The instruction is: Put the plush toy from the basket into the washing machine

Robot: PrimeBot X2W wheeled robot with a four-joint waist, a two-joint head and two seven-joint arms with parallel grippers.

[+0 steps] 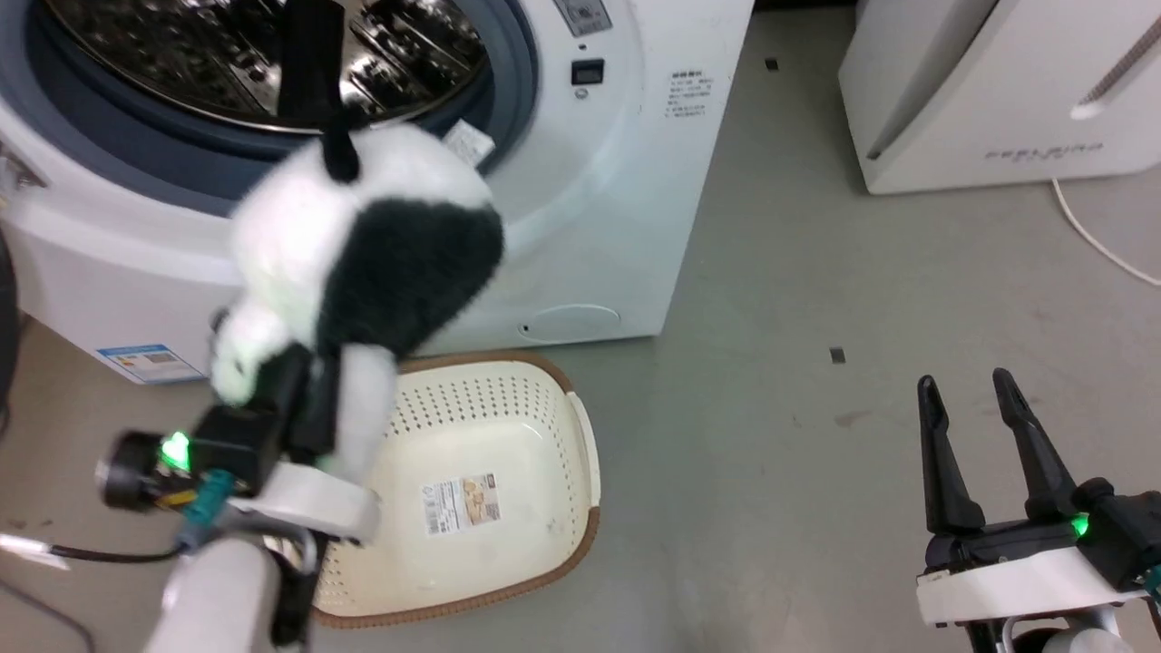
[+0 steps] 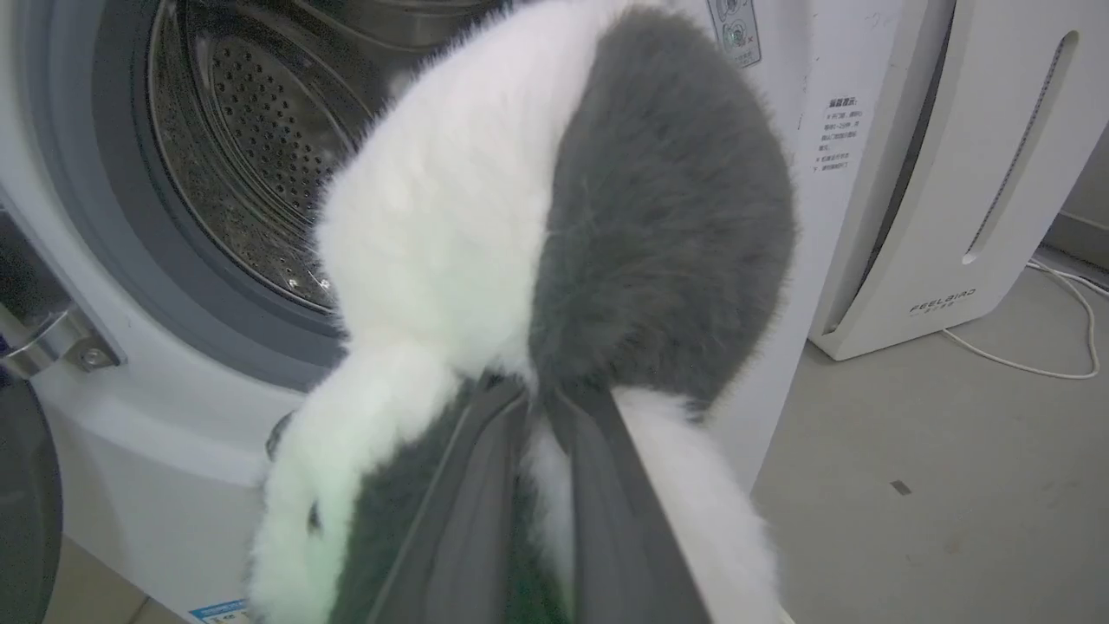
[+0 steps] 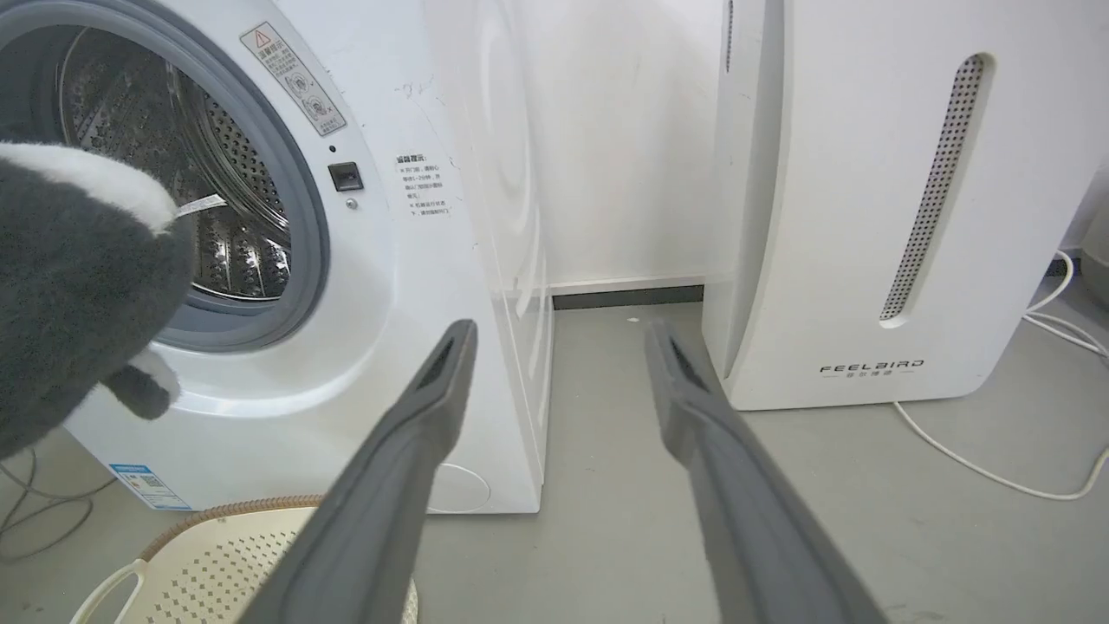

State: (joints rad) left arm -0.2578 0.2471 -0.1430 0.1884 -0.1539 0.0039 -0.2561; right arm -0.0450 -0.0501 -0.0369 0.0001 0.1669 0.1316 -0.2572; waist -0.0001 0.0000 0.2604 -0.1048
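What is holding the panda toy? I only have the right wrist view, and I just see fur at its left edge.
Observer: The left gripper is shut on the plush toy, fingers pinching its lower fur.
Operator: Anything left in the basket?
Observer: No, the visible part of the basket holds just its bottom label.
Operator: Is the door out of the way?
Observer: Yes, the dark door of the washing machine stands swung open, at the left wrist view's left edge.

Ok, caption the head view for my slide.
Left gripper holds the fluffy black-and-white plush toy before the open white front-loading washing machine, above the cream perforated basket; right gripper open.
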